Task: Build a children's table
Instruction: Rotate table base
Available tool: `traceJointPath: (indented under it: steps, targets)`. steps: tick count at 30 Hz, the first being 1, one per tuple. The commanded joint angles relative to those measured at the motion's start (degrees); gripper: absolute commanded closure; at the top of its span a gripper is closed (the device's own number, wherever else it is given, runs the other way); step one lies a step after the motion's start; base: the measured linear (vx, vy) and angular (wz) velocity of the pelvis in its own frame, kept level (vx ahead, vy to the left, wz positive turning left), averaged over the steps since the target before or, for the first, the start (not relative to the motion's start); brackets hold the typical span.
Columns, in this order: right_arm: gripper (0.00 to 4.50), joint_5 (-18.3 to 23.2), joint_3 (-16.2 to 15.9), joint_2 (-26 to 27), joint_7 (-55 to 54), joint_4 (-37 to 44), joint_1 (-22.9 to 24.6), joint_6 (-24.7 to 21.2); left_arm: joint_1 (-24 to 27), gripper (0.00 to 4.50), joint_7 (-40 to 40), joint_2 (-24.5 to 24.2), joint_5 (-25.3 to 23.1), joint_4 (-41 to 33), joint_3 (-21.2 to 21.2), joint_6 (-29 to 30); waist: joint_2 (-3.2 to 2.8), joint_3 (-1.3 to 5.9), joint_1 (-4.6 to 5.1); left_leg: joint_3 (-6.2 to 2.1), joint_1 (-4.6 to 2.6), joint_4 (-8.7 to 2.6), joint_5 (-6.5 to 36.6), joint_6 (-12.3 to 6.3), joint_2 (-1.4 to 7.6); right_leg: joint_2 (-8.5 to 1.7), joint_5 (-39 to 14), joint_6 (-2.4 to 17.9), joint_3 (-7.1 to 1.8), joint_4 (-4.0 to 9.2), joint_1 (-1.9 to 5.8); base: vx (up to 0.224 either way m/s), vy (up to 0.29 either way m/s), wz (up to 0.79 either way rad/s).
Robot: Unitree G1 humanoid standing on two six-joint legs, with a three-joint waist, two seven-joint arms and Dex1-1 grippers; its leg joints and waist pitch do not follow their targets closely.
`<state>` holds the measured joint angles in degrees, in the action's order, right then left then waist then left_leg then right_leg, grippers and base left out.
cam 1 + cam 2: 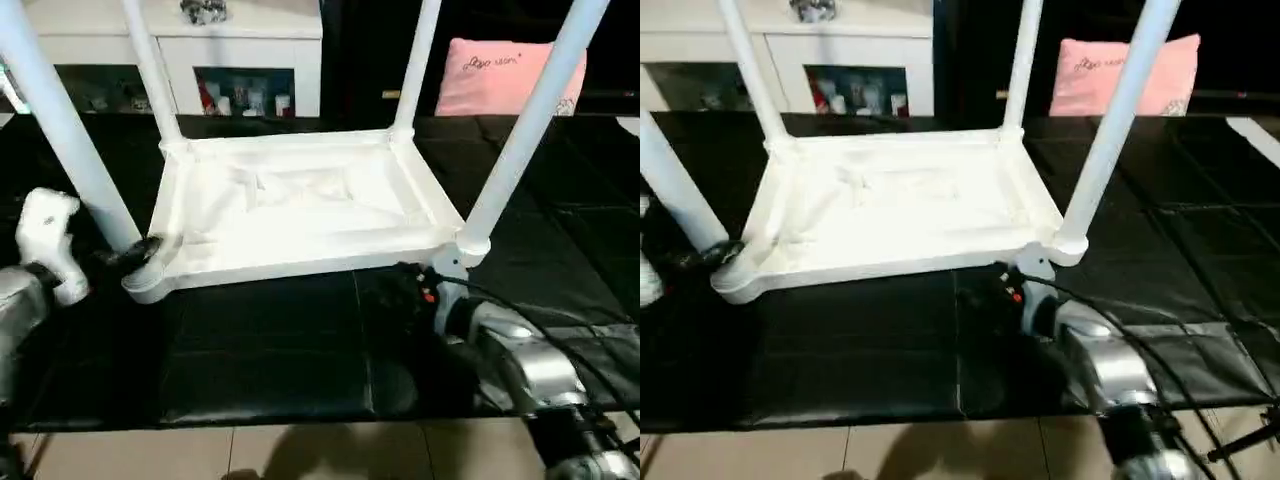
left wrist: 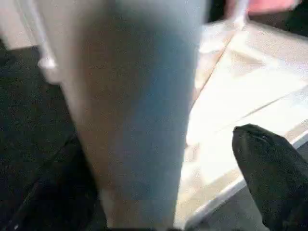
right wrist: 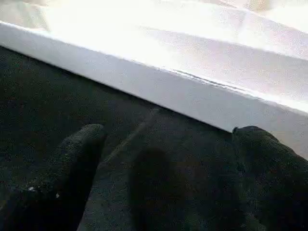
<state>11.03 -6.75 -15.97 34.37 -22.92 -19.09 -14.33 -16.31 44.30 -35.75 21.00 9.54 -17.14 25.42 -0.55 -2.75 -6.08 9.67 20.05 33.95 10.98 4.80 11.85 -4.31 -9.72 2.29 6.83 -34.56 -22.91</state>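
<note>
While all four legs are standing up from the inverted tabletop, your left gripper is gaping, unclenched, around the near-left leg; your right gripper is hanging empty just short of the near rim.

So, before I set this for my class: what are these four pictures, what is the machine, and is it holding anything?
It is a two-armed humanoid robot building a children's table. The two wide pictures come from cameras in its head, looking down over its silver forearms. The other two come from cameras on its wrists, looking along each tool's black fingers.

On the black mat lies the white tabletop, upside down, with four white legs standing up from its corners. A white cabinet and a pink cushion stand behind.

The left tool is open around the near left leg. The right tool is open, close to the tabletop's near edge. Neither grips anything.
</note>
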Motion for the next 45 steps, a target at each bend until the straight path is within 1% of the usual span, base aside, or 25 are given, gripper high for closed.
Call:
traceJointPath:
  steps: [1,5,6,8,9,10,13,14,15,16,18,19,20,23,25,26,28,30,32,33,35,39,40,41,45]
  targets:
    - [0.00,-1.60,-0.07,0.03,-1.45,-0.96,-0.96,0.72,-0.93,0.07,2.64,0.40,2.33,-1.86,1.52,1.36,-1.23,3.46,-0.06,-0.55,-0.34,-4.28,13.62,0.26,1.32,-4.14,-14.21,9.36,-3.65,4.09,2.92,0.000,0.000,0.00]
    - [0.00,-3.14,-0.48,1.43,-3.20,-3.75,-2.50,1.82,-0.80,0.07,8.08,0.82,9.77,-5.88,1.67,7.74,-1.30,3.43,-0.15,-0.43,-0.32,-4.30,14.18,0.56,1.35,-4.14,-14.13,9.74,-3.66,3.98,2.90,0.000,0.000,0.00]
    - [0.00,-3.14,-0.48,1.43,-3.20,-3.75,-2.50,1.82,-0.80,0.07,8.08,0.82,9.77,-5.88,1.67,7.74,-1.31,3.36,-0.21,-0.47,-0.34,-4.36,14.60,0.66,1.38,-4.12,-14.70,9.68,-3.67,4.07,2.92,0.000,0.000,0.00]
    - [0.00,-4.35,-0.75,2.11,-4.77,-6.15,-3.61,3.18,1.06,0.07,11.72,0.03,14.36,-9.97,2.21,11.74,-1.21,3.41,-0.22,-0.52,-0.38,-4.42,15.04,1.02,1.49,-4.34,-15.56,9.87,-3.68,3.85,2.97,0.000,0.000,0.00]
    - [0.00,-4.68,-0.82,2.44,-5.25,-7.22,-4.13,3.76,2.04,0.07,13.42,-0.52,16.05,-11.88,2.76,13.35,-1.18,3.25,-0.13,-0.47,-0.31,-4.52,15.10,0.91,1.44,-4.15,-16.03,9.74,-3.67,4.10,2.93,0.000,0.000,0.00]
    - [0.00,-4.97,-0.87,3.01,-5.87,-8.41,-4.85,4.53,4.46,0.07,16.85,-2.06,18.65,-15.94,4.54,15.62,-1.23,3.25,-0.05,-0.49,-0.29,-4.49,15.21,0.99,1.44,-4.15,-16.18,9.73,-3.70,3.99,2.92,0.000,0.000,0.00]
    - [0.00,-5.10,-0.91,3.28,-6.12,-8.82,-5.21,4.84,5.77,0.07,18.51,-2.99,19.86,-18.10,5.79,16.85,-1.08,3.18,0.31,-0.38,-0.25,-4.57,14.79,0.60,1.43,-3.89,-15.35,9.89,-3.79,3.88,2.91,0.000,0.000,0.00]
    - [0.00,-5.45,-1.26,3.96,-6.18,-9.77,-6.18,5.63,7.68,0.07,19.86,-3.65,21.65,-22.07,8.31,18.64,-1.04,3.18,0.43,-0.41,-0.18,-4.52,14.74,0.52,1.42,-3.98,-15.44,9.87,-3.79,3.74,2.97,0.000,0.000,0.00]
    - [0.00,-5.75,-1.38,4.42,-6.25,-10.44,-6.80,6.08,8.15,0.07,19.72,-3.29,22.24,-23.81,9.38,19.44,-0.84,3.06,0.72,-0.47,0.06,-4.67,15.00,0.54,1.44,-4.05,-16.84,9.58,-3.77,3.81,3.17,0.000,0.000,0.00]
    - [0.00,-5.94,-1.45,4.71,-6.30,-10.88,-7.18,6.35,8.34,0.07,19.52,-2.96,22.55,-24.81,9.98,19.89,-0.95,2.95,0.76,-0.39,-0.14,-4.61,15.49,0.49,1.38,-4.02,-18.25,9.24,-3.76,4.11,2.96,0.000,0.000,0.00]
    - [0.00,-6.18,-1.68,5.13,-6.27,-11.32,-7.81,6.59,8.19,0.07,19.04,-2.25,22.83,-25.77,10.99,20.37,-0.84,2.76,1.02,-0.33,-0.06,-4.53,16.02,0.52,1.14,-3.91,-21.08,8.05,-3.76,4.46,2.96,0.000,0.000,0.00]
    - [0.00,-6.50,-1.97,5.69,-6.24,-12.08,-8.67,6.98,7.66,0.07,18.10,-0.96,22.63,-26.25,12.06,20.58,-0.60,2.76,1.24,-0.37,0.01,-4.58,15.99,0.58,1.19,-3.92,-22.14,7.53,-3.79,4.53,3.02,0.000,0.000,0.00]
    - [0.00,-6.68,-2.20,6.11,-6.13,-12.63,-9.33,7.24,7.11,0.07,17.34,0.10,22.35,-26.35,12.86,20.62,-0.68,2.73,1.18,-0.33,-0.19,-4.44,16.09,0.68,1.16,-4.01,-23.37,7.04,-3.84,4.72,2.87,0.000,0.000,0.00]
    - [0.00,-7.02,-2.32,6.59,-6.13,-13.53,-10.07,7.80,6.66,0.07,16.49,0.94,22.38,-26.65,13.50,20.99,-0.55,2.81,1.39,-0.36,-0.11,-4.41,15.60,0.67,1.14,-3.94,-23.92,6.26,-3.86,4.71,2.91,0.000,0.000,0.00]
    - [0.00,-7.74,-2.90,7.80,-6.02,-15.74,-12.01,8.93,4.81,0.07,15.08,3.79,21.46,-26.61,16.50,20.74,-0.44,2.87,1.49,-0.33,-0.15,-4.33,15.06,0.48,1.10,-3.80,-23.13,6.44,-3.85,4.70,2.85,0.000,0.000,0.00]
    - [0.00,-7.74,-2.90,7.80,-6.02,-15.74,-12.01,8.93,4.81,0.07,15.08,3.79,21.46,-26.61,16.50,20.74,-0.58,2.86,1.52,-0.34,-0.18,-4.32,15.19,0.66,1.16,-3.76,-22.92,6.74,-3.81,4.62,2.79,0.000,0.000,0.00]
    - [0.00,-8.27,-3.19,9.04,-5.77,-17.90,-13.85,9.86,2.65,0.07,13.71,7.11,21.49,-26.96,19.93,20.65,-0.68,3.02,1.52,-0.33,-0.32,-4.27,14.88,0.86,1.23,-3.72,-21.35,7.19,-3.86,4.44,2.78,0.000,0.000,0.00]
    - [0.00,-8.63,-3.14,10.15,-5.70,-19.36,-14.98,10.42,0.87,0.07,12.63,10.33,21.20,-26.83,22.66,20.49,-0.52,3.15,1.67,-0.32,-0.02,-4.23,13.89,0.95,1.23,-3.71,-18.39,7.98,-3.92,4.10,3.11,0.000,0.000,0.00]
    - [0.00,-8.76,-3.32,10.64,-5.77,-19.77,-15.24,10.55,0.13,0.07,12.35,11.78,20.57,-26.46,24.10,20.14,-0.31,3.30,1.97,-0.28,0.29,-4.11,12.39,0.63,1.11,-3.78,-16.08,8.39,-3.98,3.89,3.43,0.000,0.000,0.00]
    - [0.00,-8.87,-3.59,11.16,-5.61,-20.25,-15.53,10.73,-0.62,0.07,11.94,13.30,19.78,-26.03,25.60,19.82,-0.43,3.31,2.08,-0.32,0.33,-4.09,12.05,0.54,1.07,-3.76,-15.53,8.63,-3.95,3.80,3.46,0.000,0.000,0.00]
    - [0.00,-9.17,-4.09,12.19,-5.59,-21.09,-16.03,11.13,-2.29,0.07,10.22,16.61,17.82,-24.22,27.99,18.78,-0.30,3.26,2.54,-0.15,0.40,-3.89,11.49,-0.08,0.99,-3.72,-15.47,8.82,-3.90,4.10,3.46,0.000,0.000,0.00]
    - [0.00,-9.84,-4.19,13.32,-5.81,-22.70,-16.71,12.14,-4.58,0.07,6.99,20.34,14.15,-20.22,29.39,15.69,-0.07,3.20,2.92,-0.21,0.55,-3.82,12.33,-0.36,0.93,-3.78,-18.75,7.78,-3.77,4.42,3.54,0.000,0.000,0.00]
    - [0.00,-10.26,-4.09,13.63,-5.91,-23.63,-17.02,12.82,-5.78,0.07,4.83,21.80,11.80,-17.81,29.49,13.41,-0.09,3.20,3.02,-0.22,0.52,-3.79,12.40,-0.45,0.87,-3.73,-19.55,7.33,-3.70,4.58,3.48,0.000,0.000,0.00]
    - [0.00,-10.26,-4.09,13.63,-5.91,-23.63,-17.02,12.82,-5.78,0.07,4.83,21.80,11.80,-17.81,29.49,13.41,0.03,3.25,3.07,-0.21,0.38,-3.76,12.47,-0.52,0.91,-3.71,-20.00,7.16,-3.68,4.60,3.36,0.000,0.000,0.00]
    - [0.00,-10.88,-3.29,13.27,-6.41,-25.21,-17.20,13.98,-8.74,0.07,0.82,23.41,7.58,-12.05,27.69,9.19,0.05,3.39,3.10,-0.27,0.40,-3.74,11.78,-0.97,0.99,-3.69,-18.52,7.29,-3.67,4.43,3.40,0.000,0.000,0.00]
